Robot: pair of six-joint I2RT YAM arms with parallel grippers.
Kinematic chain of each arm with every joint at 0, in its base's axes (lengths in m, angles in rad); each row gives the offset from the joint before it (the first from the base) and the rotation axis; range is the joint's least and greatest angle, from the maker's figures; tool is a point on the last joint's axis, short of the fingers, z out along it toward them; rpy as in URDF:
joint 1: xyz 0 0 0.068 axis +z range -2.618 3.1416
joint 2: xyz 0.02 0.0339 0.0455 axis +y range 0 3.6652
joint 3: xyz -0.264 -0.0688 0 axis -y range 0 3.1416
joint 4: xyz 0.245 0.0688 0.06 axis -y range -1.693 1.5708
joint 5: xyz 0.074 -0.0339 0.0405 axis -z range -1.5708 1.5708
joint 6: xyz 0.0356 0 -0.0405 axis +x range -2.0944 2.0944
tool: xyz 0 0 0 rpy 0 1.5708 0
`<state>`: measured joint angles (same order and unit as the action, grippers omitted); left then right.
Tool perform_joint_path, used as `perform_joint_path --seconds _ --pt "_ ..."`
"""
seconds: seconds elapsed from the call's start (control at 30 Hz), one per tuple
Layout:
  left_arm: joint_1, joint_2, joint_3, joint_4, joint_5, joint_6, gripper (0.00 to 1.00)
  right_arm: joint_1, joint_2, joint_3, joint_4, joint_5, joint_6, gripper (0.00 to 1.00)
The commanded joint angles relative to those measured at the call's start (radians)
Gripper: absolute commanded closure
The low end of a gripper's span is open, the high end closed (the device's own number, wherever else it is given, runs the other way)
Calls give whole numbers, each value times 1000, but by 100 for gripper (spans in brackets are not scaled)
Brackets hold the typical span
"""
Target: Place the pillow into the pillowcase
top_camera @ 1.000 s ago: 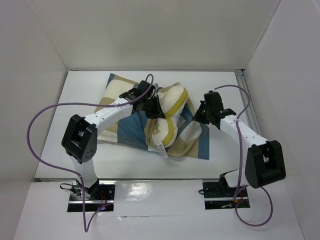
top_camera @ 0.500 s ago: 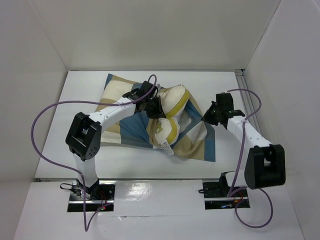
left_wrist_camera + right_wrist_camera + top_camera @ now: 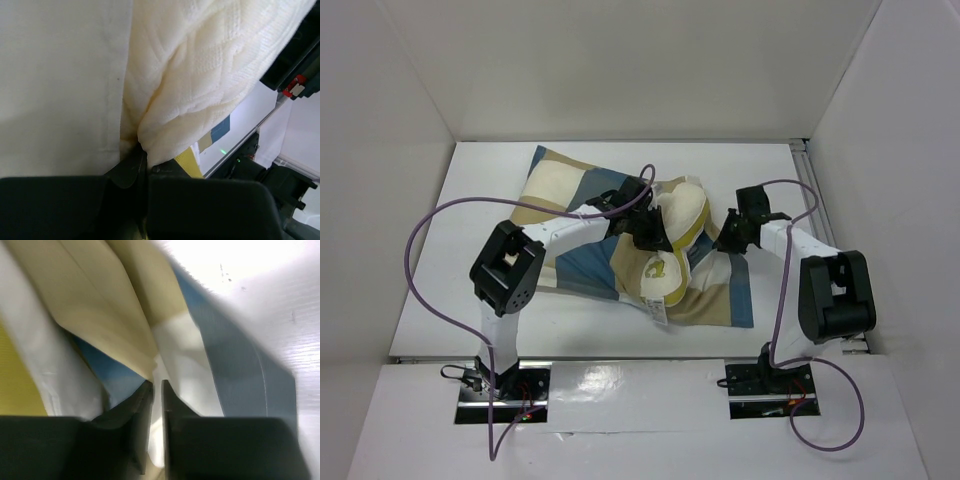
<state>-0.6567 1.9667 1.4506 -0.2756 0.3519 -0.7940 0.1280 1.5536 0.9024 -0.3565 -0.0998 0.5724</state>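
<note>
Pillow (image 3: 685, 210), pinched by the left gripper (image 3: 646, 232), has shifted right across the pillowcase (image 3: 720, 295) within 1 second, while the right gripper (image 3: 728, 238), at the case's edge, is opening, so the pillow looks mostly outside.

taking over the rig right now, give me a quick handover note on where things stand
Left gripper: shut on a pinch of the pillow's quilted cover.
Right gripper: opening on a fold of the pillowcase at its right side.
Things: the pillow lies bunched and folded on top of the pillowcase, which is spread under it.
Done: the left grasp is on. Whether any of the pillow is inside the opening cannot be told.
Left: most of the pillow shows outside, so probably lift the opening, push the pillow in, and draw the pillowcase over it.
</note>
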Motion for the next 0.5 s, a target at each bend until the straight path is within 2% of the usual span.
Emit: perform_joint_path --seconds 0.0,0.03,0.1,0.13,0.33,0.47 --pt "9 21 -41 -102 15 4 100 21 -52 0 73 31 -13 71" --pt "9 11 -41 -102 15 4 100 34 -61 0 73 31 -13 63" --pt "9 11 -30 -102 15 4 100 62 -81 0 85 31 -13 51" --pt "9 11 -30 -102 15 13 100 87 -93 0 85 54 -13 49" --pt "9 20 -21 -111 15 13 100 195 -83 44 65 103 -23 50" --pt "9 20 -12 -111 15 13 100 222 -60 33 76 126 -23 51"
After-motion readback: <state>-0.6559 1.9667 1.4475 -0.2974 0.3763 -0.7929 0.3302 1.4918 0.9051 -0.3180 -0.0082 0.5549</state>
